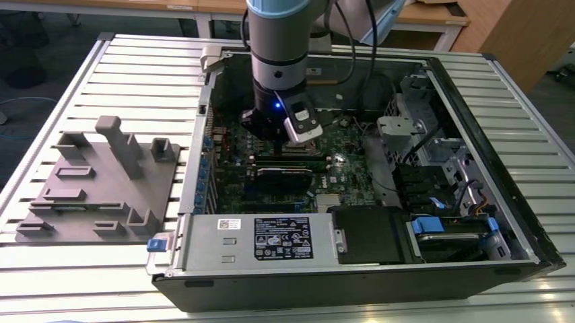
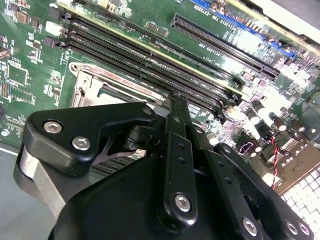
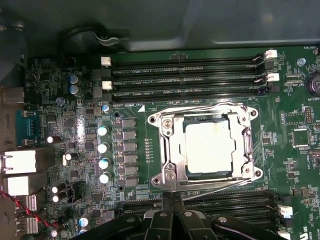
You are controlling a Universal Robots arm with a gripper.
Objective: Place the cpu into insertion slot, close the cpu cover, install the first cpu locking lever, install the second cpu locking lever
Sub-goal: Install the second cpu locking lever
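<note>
I see the cpu (image 3: 209, 148) in the middle of the first wrist view, sitting under its cover (image 3: 172, 150). My claw (image 3: 172, 200) is just below it, fingers together, holding nothing.

Silver-grey cpu (image 3: 209, 146), dark-silver cpu cover (image 3: 170, 150), green motherboard (image 3: 135, 150).

The grey-and-blue arm hangs vertically, wrist pointing down; its black tool (image 3: 172, 206) has fingers pressed together, holding nothing.
</note>
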